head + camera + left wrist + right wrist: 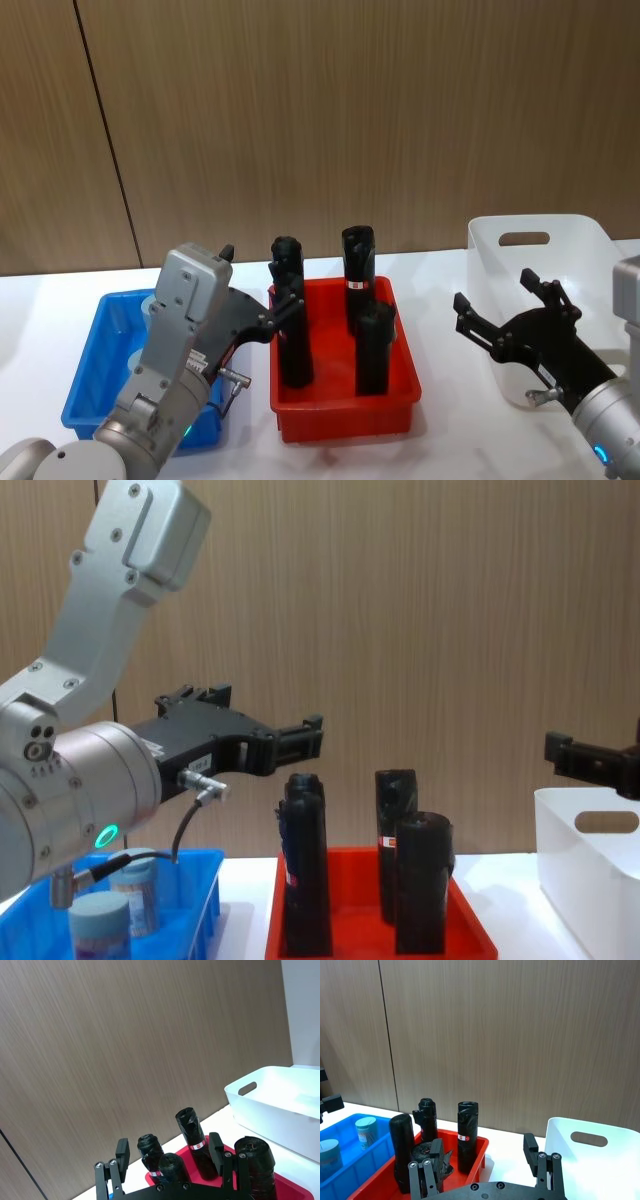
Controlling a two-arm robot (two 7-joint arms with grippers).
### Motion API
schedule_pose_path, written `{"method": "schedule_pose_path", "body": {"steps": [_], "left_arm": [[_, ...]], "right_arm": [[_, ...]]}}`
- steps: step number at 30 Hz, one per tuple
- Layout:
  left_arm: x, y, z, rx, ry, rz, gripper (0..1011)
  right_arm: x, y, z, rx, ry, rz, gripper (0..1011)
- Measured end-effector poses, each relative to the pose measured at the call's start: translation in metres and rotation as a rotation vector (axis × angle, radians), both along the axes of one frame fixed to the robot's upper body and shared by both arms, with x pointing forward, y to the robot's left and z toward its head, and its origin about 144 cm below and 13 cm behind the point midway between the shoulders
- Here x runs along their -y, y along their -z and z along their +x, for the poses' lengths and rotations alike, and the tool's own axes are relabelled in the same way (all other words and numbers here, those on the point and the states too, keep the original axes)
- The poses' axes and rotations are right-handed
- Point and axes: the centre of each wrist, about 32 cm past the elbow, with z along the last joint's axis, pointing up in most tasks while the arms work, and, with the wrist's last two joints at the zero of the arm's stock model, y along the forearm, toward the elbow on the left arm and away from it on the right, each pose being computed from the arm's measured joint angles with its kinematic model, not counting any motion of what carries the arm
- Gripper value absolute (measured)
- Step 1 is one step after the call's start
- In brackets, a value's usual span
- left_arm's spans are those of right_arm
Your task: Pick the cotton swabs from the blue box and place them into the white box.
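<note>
The blue box (88, 385) sits at the left of the table and holds the cotton swabs (135, 890), small tubs with pale blue lids, which also appear in the right wrist view (366, 1131). My left gripper (262, 278) hovers above the blue box's right side, pointing toward the red tray, open and empty; the chest view shows it (265, 712) well above the swabs. At the right stands the white box (545, 240). My right gripper (493, 290) hangs open and empty in front of its left wall.
Between the two boxes is a red tray (345, 415) with several tall black rolls (293, 330) standing in it, close to the left gripper's fingertips. A wood-panel wall runs behind the white table.
</note>
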Motion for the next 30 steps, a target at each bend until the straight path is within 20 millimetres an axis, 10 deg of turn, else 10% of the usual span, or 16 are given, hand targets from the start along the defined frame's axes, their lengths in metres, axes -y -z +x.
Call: {"method": "schedule_pose_path", "body": {"steps": [30], "left_arm": [[-0.0027,0.0004,0.0028,-0.013,-0.001,0.004,1000]], "right_arm": [[0.0,0.0,0.0,0.0,0.0,0.0,1002]]}}
